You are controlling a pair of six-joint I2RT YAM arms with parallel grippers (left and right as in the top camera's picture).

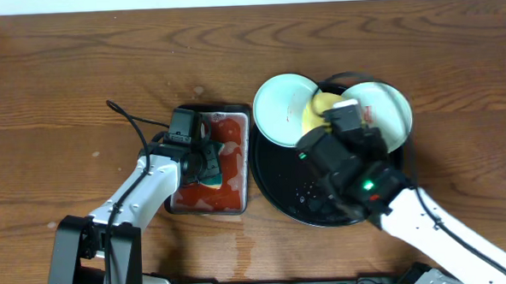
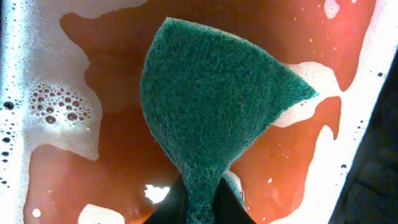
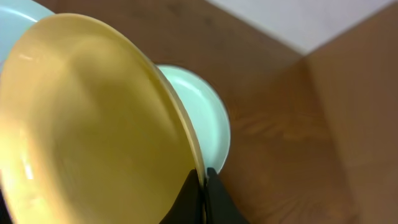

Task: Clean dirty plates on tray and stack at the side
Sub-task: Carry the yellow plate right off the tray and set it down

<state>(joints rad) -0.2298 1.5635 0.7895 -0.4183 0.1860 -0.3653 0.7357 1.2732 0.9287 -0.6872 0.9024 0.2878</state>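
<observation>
My right gripper (image 1: 330,115) is shut on the rim of the pale yellow plate (image 1: 314,114), which it holds tilted on edge above the round black tray (image 1: 291,190). In the right wrist view the yellow plate (image 3: 93,124) fills the left side, its rim pinched in the gripper (image 3: 203,186). The mint-blue plate (image 1: 280,109) lies at the tray's upper left, and it shows behind the yellow one (image 3: 211,118). A white plate (image 1: 389,115) with a red smear sits at the tray's upper right. My left gripper (image 2: 202,208) is shut on a green sponge (image 2: 211,93).
A small rectangular black tray (image 1: 210,109) of red, foamy liquid (image 2: 81,186) lies left of the round tray, with the left arm and sponge (image 1: 211,168) over it. Water drops dot the round tray's floor. Brown wooden table (image 1: 79,72) all around.
</observation>
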